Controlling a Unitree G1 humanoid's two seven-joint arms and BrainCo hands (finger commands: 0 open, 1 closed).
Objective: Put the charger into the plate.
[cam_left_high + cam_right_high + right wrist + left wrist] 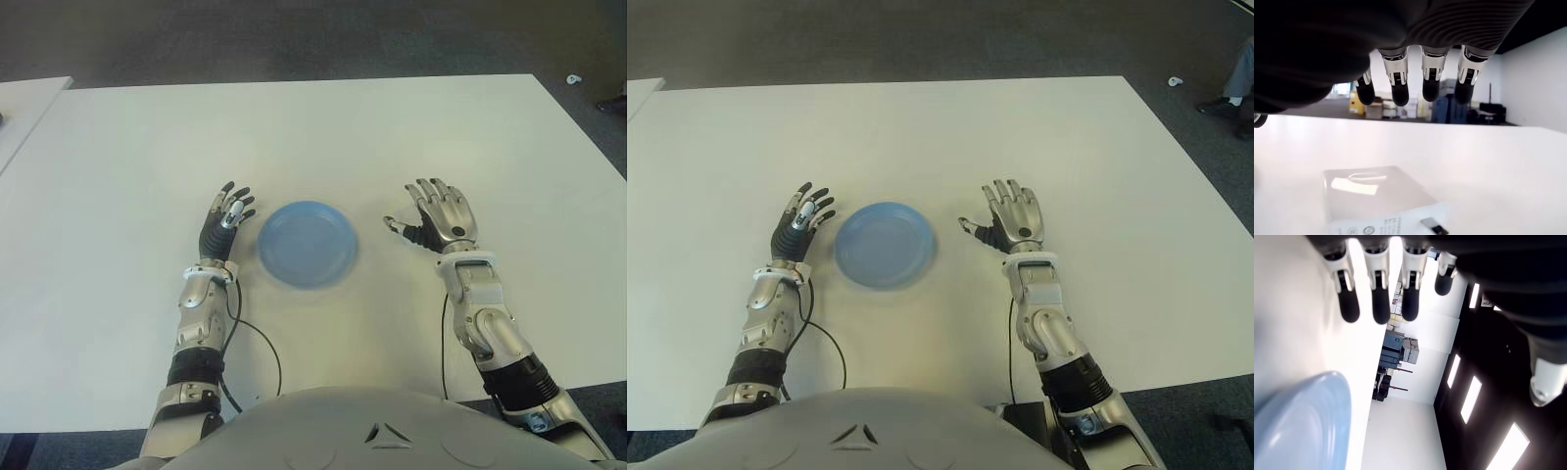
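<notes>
A round, shallow, light-blue plate [308, 243] with a smooth glossy surface and a raised rim sits on the matte white table [323, 127], well in from every table edge; wide bare tabletop surrounds it on all sides. The left hand [225, 221] shows just beside the plate's left rim, palm turned toward it, its dark-tipped fingers [1380, 303] extended and holding nothing. The right hand [443, 217] shows on the plate's right, a clear gap of table between them, back of the hand up, silver-shelled fingers [1430, 81] spread straight and empty. The charger [1382, 199], a glossy white rectangular block with rounded edges, small printed marks and a metal port on its end face, lies on the table directly under that right palm, hidden from the eye views. Dark carpeted floor [294, 39] borders the table beyond the plate.
</notes>
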